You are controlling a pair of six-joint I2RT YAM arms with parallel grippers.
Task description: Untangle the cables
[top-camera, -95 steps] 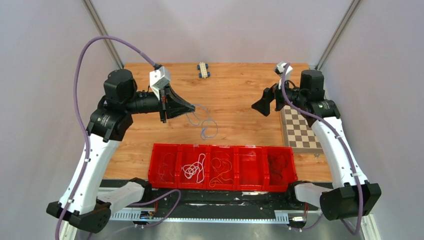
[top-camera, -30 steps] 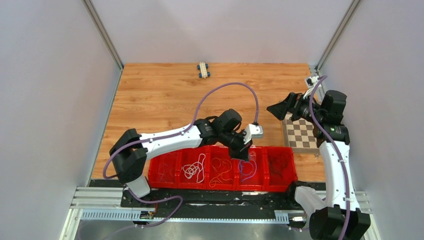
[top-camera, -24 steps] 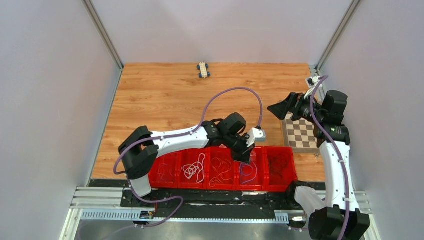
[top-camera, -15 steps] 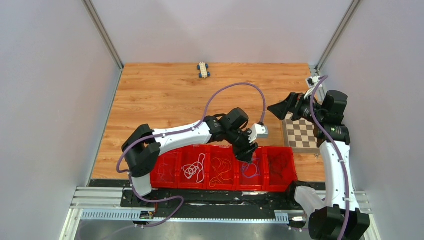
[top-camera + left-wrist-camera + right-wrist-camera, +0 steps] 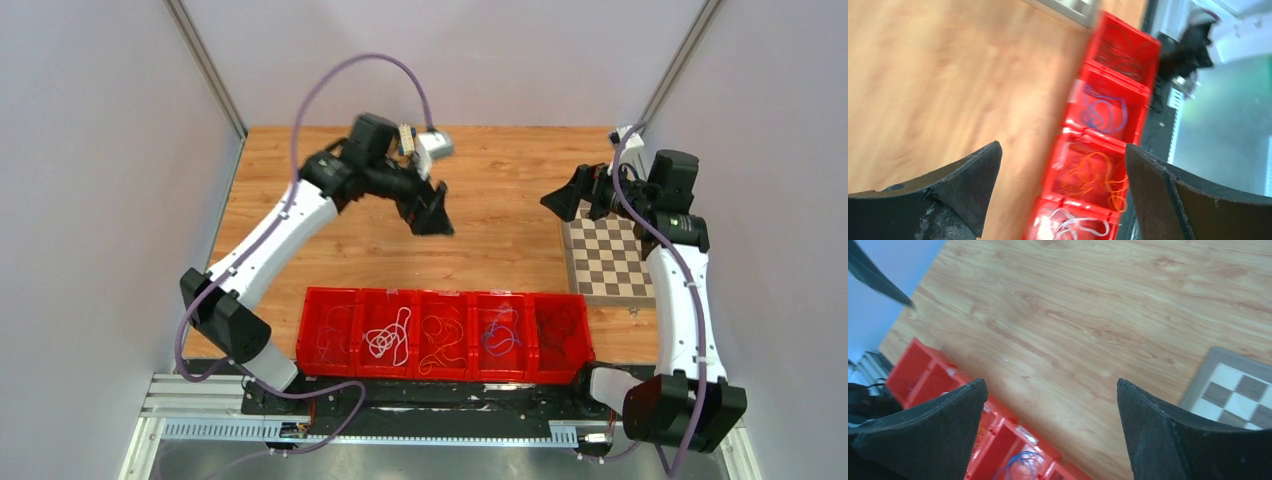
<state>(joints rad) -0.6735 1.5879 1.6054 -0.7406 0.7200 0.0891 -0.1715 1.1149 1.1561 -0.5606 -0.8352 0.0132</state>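
As the cables [image 5: 388, 338] lie sorted in the red bin [image 5: 440, 293] at 6 o'clock, untangling seems done, so left jaws and right jaws, spread empty, probably need only park.

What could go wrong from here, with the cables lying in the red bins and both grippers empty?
1. The left gripper hangs open, its wrist well clear of the toy at the far edge; a low swing could knock it away.
2. The right gripper hangs open near the chessboard corner; lowering there might strike the board.
3. The blue cable loops loosely in its bin; a finger dipping in could snag it and drag it out.
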